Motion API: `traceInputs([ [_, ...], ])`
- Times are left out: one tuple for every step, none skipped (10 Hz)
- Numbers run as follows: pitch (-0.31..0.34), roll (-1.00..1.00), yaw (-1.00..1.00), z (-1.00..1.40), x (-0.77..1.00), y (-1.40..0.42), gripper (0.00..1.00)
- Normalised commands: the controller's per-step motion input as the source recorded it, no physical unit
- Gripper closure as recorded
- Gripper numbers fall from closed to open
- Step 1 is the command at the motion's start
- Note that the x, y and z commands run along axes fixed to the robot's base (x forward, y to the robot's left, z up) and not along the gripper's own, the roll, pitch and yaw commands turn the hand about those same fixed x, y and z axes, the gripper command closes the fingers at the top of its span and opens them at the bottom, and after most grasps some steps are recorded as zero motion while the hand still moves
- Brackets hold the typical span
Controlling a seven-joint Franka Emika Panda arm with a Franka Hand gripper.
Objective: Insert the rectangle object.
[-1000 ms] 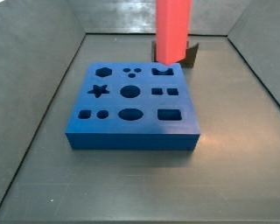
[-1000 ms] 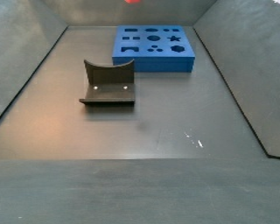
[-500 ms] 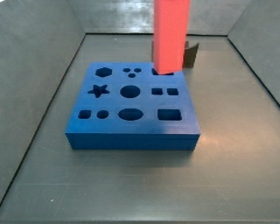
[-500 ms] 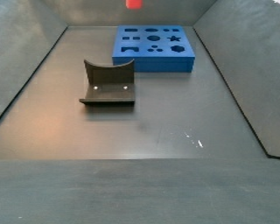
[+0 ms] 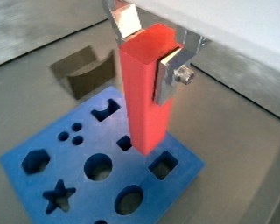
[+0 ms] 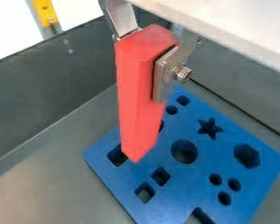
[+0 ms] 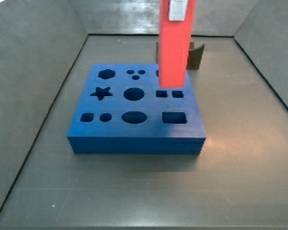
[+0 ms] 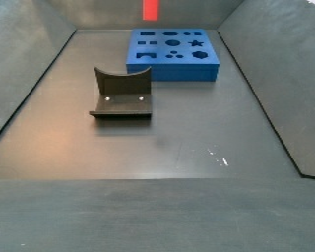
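Note:
My gripper is shut on the upper end of the red-orange rectangle object and holds it upright; both show in the other wrist view too, the gripper and the bar. The silver fingers press on two opposite faces. In a side view the bar hangs over the blue block, its lower end just above the small square holes on the block's right half. I cannot tell whether it touches the block. In a side view only the bar's tip shows, above the block.
The blue block has several cut-outs: hexagon, star, circles, squares, rectangle. The dark fixture with a curved notch stands on the grey floor away from the block, behind the bar in a side view. Grey walls enclose the floor.
The gripper has lowered the bar toward the blue block; its lower end now hangs closer to the square holes. The block and the fixture have not moved.

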Motion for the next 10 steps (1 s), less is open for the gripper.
traceInputs([
  [0.014, 0.07, -0.77, -0.03, 0.13, -0.21, 1.0],
  [0.029, 0.05, -0.58, -0.09, 0.32, -0.3, 1.0],
  [0.086, 0.1, -0.4, -0.32, 0.4, -0.39, 1.0],
  [0.149, 0.11, -0.24, -0.47, 0.46, -0.43, 1.0],
  [0.147, 0.08, -0.13, -0.44, 0.37, -0.28, 1.0],
  [0.119, 0.01, -0.06, -0.29, 0.23, -0.05, 1.0],
  [0.036, 0.0, 0.0, -0.26, 0.01, 0.01, 1.0],
  [0.0, -0.04, 0.16, -0.31, 0.0, 0.04, 1.0],
  [0.0, -0.02, 0.24, -0.33, 0.0, 0.01, 1.0],
  [0.0, -0.06, 0.26, -0.33, 0.0, 0.02, 1.0],
])
